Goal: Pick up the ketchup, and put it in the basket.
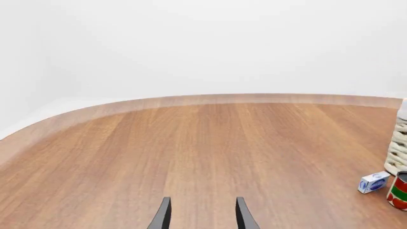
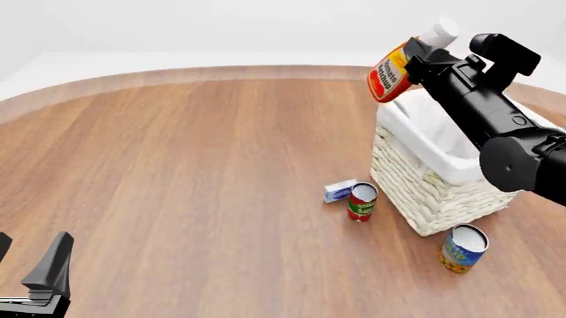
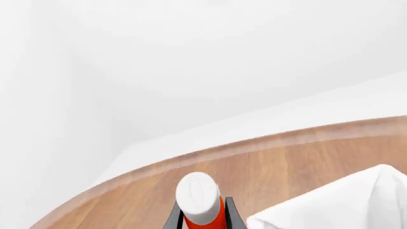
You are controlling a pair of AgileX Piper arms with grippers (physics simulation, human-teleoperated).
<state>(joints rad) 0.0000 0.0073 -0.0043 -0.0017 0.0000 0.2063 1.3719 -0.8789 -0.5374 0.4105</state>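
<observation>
The ketchup (image 2: 394, 71), a red-orange bottle with a white cap and yellow-white label, hangs tilted in the air above the far left corner of the basket (image 2: 415, 185), with my right gripper (image 2: 423, 61) shut on it. In the right wrist view the ketchup's white cap (image 3: 197, 195) shows between the right gripper (image 3: 203, 214) fingers, with the basket's white cloth lining (image 3: 343, 200) beside it. My left gripper (image 2: 31, 268) stands open near the table's front left, over bare wood, and its open fingers show in the left wrist view (image 1: 202, 214).
A red-and-green can (image 2: 362, 202) and a small blue-white box (image 2: 340, 191) sit just left of the basket. A blue-and-yellow can (image 2: 462, 248) stands in front of it. The can (image 1: 399, 191), box (image 1: 373, 182) and basket edge (image 1: 397, 148) also show in the left wrist view.
</observation>
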